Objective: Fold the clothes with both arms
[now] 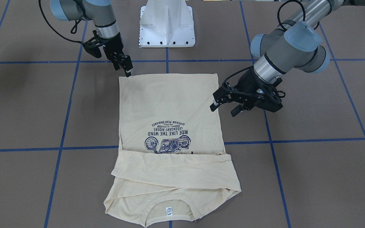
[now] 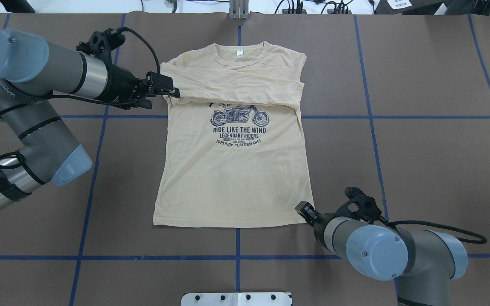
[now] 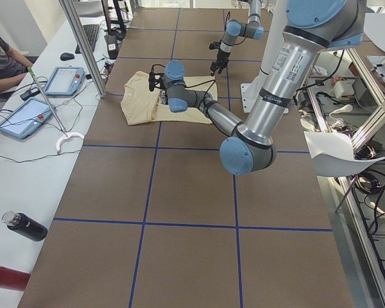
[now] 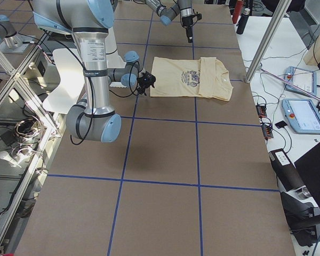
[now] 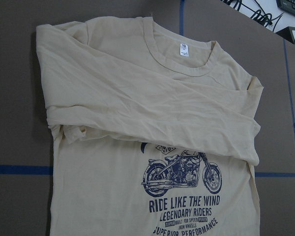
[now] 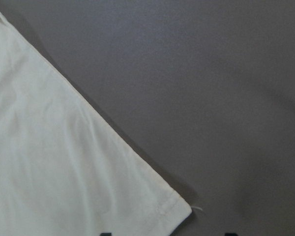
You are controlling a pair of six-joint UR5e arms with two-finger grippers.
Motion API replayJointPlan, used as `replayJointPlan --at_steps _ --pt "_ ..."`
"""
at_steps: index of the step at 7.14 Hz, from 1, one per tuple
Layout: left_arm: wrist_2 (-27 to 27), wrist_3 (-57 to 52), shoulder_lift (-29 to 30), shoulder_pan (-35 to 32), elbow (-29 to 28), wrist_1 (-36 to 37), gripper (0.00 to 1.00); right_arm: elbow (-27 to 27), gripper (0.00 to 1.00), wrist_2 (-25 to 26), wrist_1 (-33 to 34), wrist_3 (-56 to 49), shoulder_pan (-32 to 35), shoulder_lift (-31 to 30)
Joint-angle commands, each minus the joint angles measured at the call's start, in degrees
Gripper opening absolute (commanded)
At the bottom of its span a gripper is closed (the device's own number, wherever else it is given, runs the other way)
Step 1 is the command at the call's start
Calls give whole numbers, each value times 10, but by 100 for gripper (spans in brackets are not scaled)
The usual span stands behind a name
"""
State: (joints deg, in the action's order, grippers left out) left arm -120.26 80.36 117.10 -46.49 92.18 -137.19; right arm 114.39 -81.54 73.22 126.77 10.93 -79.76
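one shirt [image 2: 232, 178]: left gripper [image 2: 169, 90] at sleeve [image 2: 236, 87], right gripper [image 2: 305, 211] at hem [image 2: 270, 222].

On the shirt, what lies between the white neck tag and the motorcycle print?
A long sleeve folded across the chest lies between neck tag and motorcycle print; the overhead and left wrist views show it.

The shirt [image 4: 191, 79] lies flat on the table [image 4: 160, 176] with its print up and a sleeve folded across it between print and neck. The near right gripper [image 4: 147, 82] sits just beside the shirt's hem, toward its nearer corner. The far left gripper [image 4: 189, 33] points down beyond the shirt's far side edge.
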Motion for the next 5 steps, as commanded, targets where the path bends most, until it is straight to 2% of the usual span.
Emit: replayJointPlan --at_steps 1,4,5 --pt "6 1 0 1 0 0 99 -10 81 -1 0 1 5 -1" --pt "6 1 -1 1 1 0 99 -14 77 -3 0 0 7 0" --pt "6 1 -2 0 1 0 99 -14 59 -4 0 0 8 0"
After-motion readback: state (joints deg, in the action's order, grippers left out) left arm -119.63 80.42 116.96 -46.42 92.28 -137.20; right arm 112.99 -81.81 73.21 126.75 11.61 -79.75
